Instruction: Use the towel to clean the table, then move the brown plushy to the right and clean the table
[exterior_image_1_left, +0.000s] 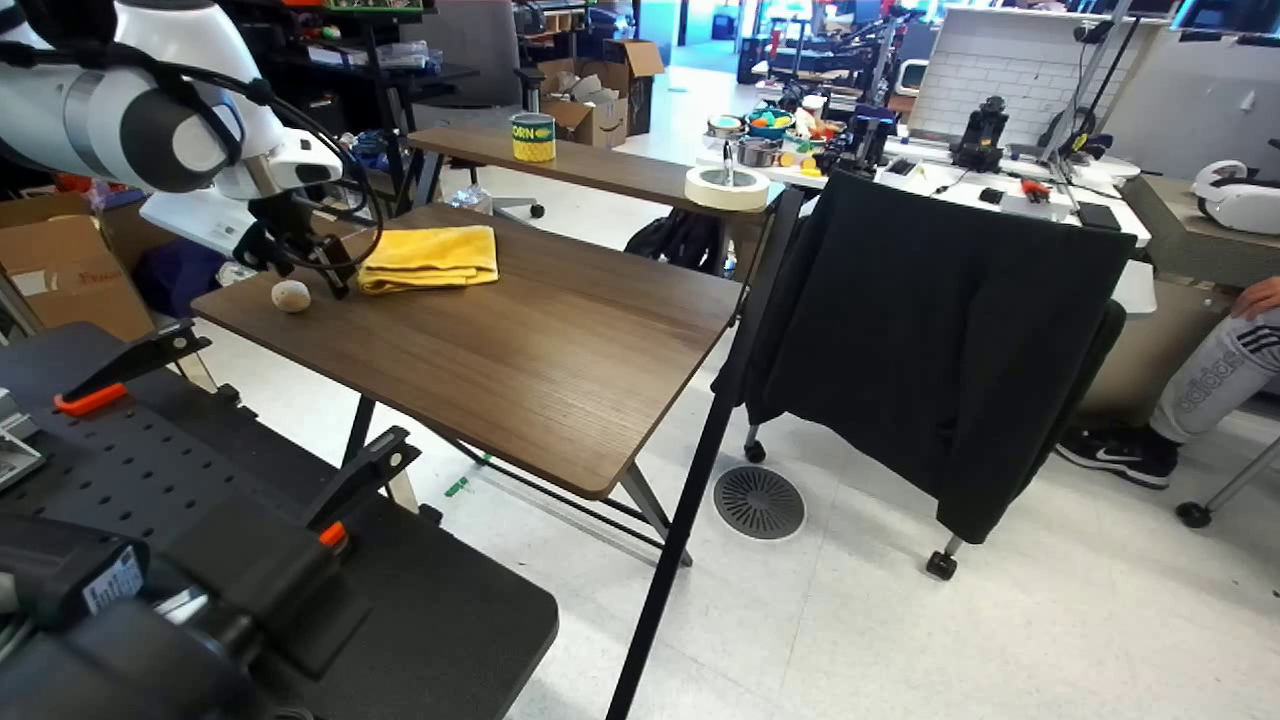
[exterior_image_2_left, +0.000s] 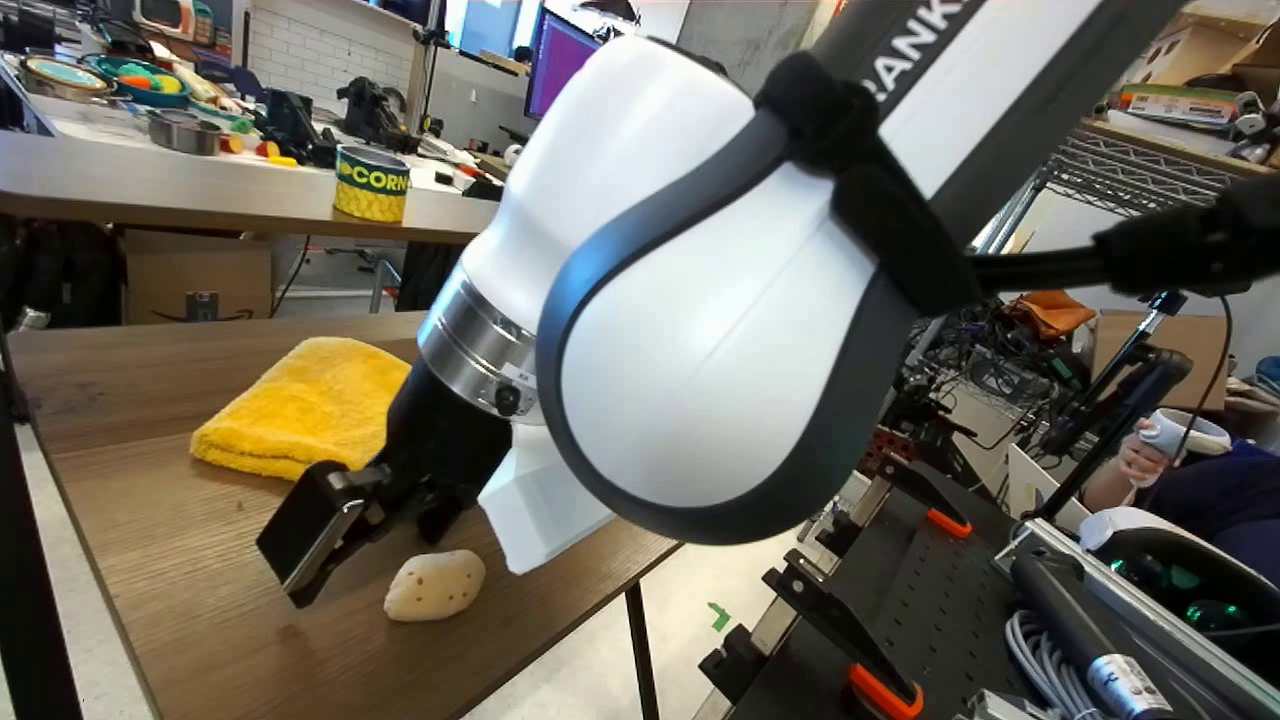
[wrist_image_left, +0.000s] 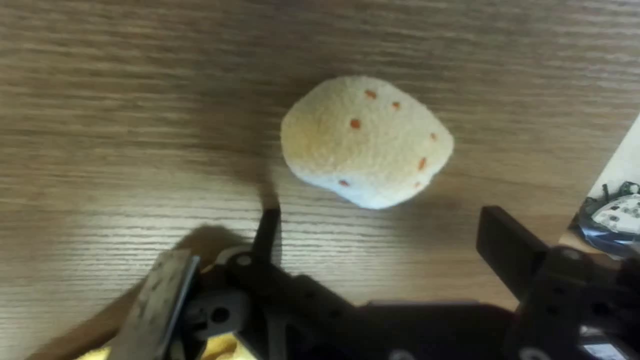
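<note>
On the wood desk (exterior_image_1_left: 560, 350), near the towel (exterior_image_2_left: 310, 405) | cream plushy (wrist_image_left: 367, 142) | pincer (wrist_image_left: 382, 215) spread, holding nothing | judged: light, soft, yielding, unlikely to slip; best pinched gently across its middle

A green-and-yellow cylindrical corn can (exterior_image_1_left: 533, 138) stood upright on a narrow brown wooden desk (exterior_image_1_left: 620, 176), well apart from a cream ring-shaped tape roll (exterior_image_1_left: 727, 200) at that desk's end. Beyond stood an open brown cardboard box (exterior_image_1_left: 606, 127). A black cloth drape (exterior_image_1_left: 940, 340) hung near a round grey slotted floor drain (exterior_image_1_left: 759, 502). In an exterior view, a round silvery metal pan (exterior_image_2_left: 184, 136) stood near a teal bowl (exterior_image_2_left: 158, 97).
</note>
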